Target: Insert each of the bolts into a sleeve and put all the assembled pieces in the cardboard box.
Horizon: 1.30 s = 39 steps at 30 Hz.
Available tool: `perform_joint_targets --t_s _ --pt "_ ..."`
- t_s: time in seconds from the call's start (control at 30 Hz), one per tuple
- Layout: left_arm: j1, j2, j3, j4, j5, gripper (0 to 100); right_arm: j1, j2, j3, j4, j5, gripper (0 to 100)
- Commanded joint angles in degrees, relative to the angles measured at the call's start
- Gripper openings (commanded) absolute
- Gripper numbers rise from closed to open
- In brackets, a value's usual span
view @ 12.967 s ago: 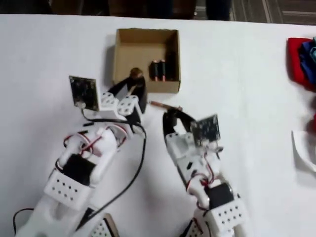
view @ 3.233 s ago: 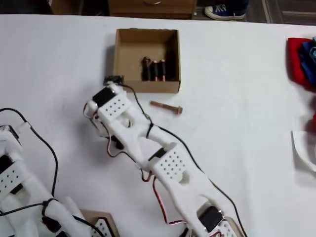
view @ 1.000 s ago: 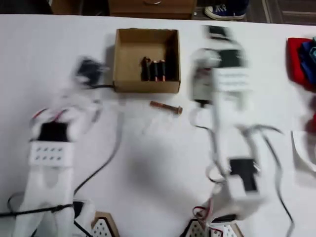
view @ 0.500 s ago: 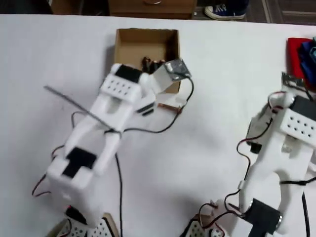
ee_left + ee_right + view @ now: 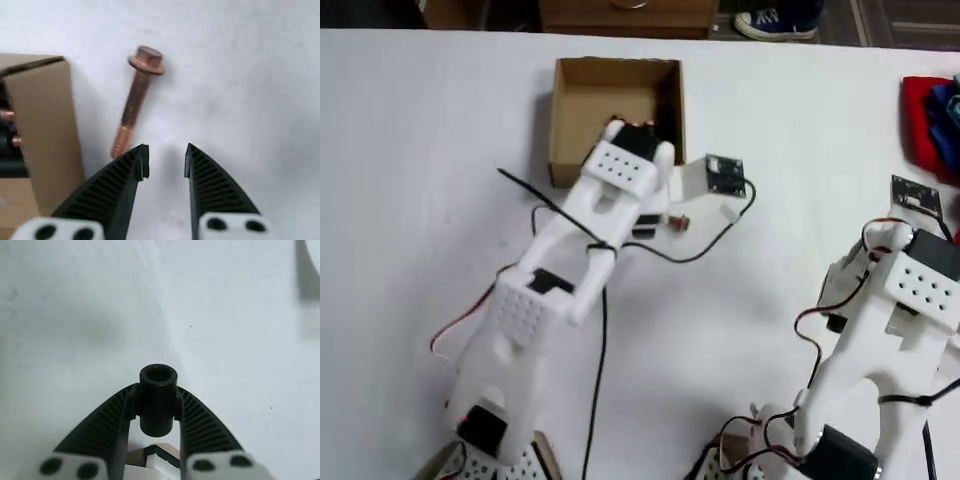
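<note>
From above, the left arm (image 5: 570, 270) extends to the cardboard box's (image 5: 610, 95) near corner, where the copper bolt (image 5: 677, 222) lies on the desk (image 5: 800, 130). At the left wrist, the left gripper's (image 5: 165, 159) fingers stand apart just short of the bolt's threaded tip. At the right wrist, the right gripper's (image 5: 157, 392) fingers are clamped on a black sleeve (image 5: 158, 377).

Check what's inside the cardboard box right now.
The back half of the cardboard box shows bare floor. Near its front wall, dark pieces with copper ends peek out in the left wrist view. The left arm covers that spot from above, so their count is hidden.
</note>
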<state>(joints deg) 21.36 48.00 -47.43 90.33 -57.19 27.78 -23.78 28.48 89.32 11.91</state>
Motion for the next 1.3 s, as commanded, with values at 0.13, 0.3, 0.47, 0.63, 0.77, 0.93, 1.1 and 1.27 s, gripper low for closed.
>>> perform_joint_targets --t_s 0.13,0.3,0.47,0.63,0.77,0.93,1.1,1.27 --pt "1.23 8.18 -17.98 1.58 -3.16 14 6.11 -2.07 0.0 -0.57 1.67 2.1" --pt "4.48 12.13 -21.85 6.24 -7.03 14 9.36 -1.71 0.0 -0.57 4.66 2.1" --pt "6.24 14.86 -23.25 6.15 -9.41 14 11.03 -1.63 0.09 -0.57 5.54 2.1" --pt "6.15 17.23 -23.52 6.15 -12.13 14 11.56 -1.63 0.18 -0.13 5.54 2.1" --pt "6.07 18.11 -23.52 6.15 -13.27 14 11.56 -1.63 0.18 -0.13 5.54 2.1" --pt "5.98 16.09 -23.52 7.74 -13.1 14 11.56 -1.63 0.18 -0.13 5.54 2.1" --pt "6.15 11.96 -23.52 9.67 -13.1 14 11.56 -1.63 0.18 -0.4 5.54 2.1" --pt "5.89 8.79 -23.43 8.18 -13.27 14 11.3 -1.63 0.18 -0.48 5.54 2.1"
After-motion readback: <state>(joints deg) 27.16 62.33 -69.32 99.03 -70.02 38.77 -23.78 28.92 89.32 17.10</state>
